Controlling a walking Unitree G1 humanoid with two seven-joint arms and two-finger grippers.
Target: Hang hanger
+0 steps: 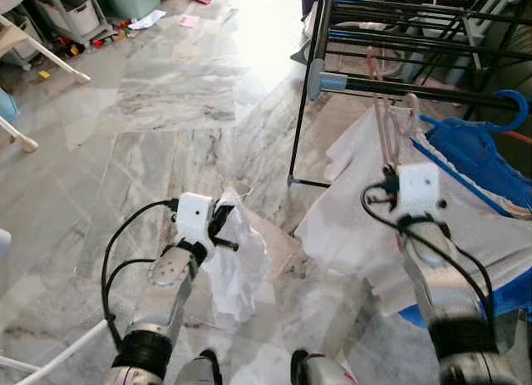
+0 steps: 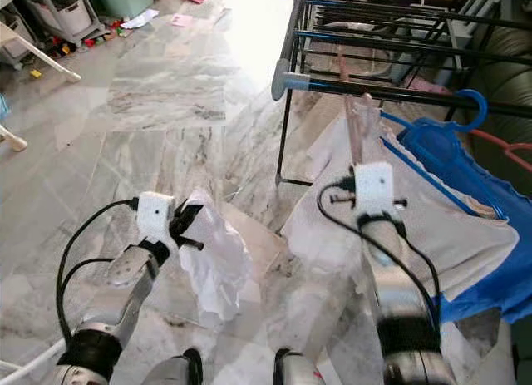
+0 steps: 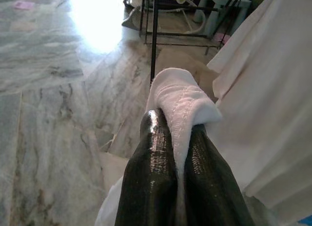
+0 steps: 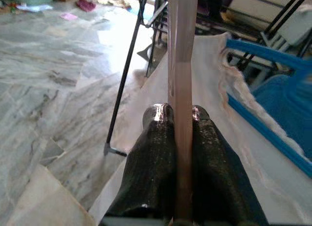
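Observation:
My right gripper (image 1: 389,162) is shut on a pale pink hanger (image 1: 384,123), which stands upright just below the front bar of the black drying rack (image 1: 416,90). In the right wrist view the hanger's flat stem (image 4: 182,89) runs up between the two black fingers (image 4: 156,153). A white garment (image 1: 374,210) drapes below the hanger and spreads to the right. My left gripper (image 1: 223,223) is shut on a fold of a separate white cloth (image 3: 180,101), which hangs down from it over the marble floor.
A blue hanger (image 1: 507,111) with a blue garment (image 1: 478,156) hangs on the rack at the right. The rack's leg (image 1: 301,127) stands on the floor between my arms. Boxes, toys and white furniture legs (image 1: 50,56) lie at the far left.

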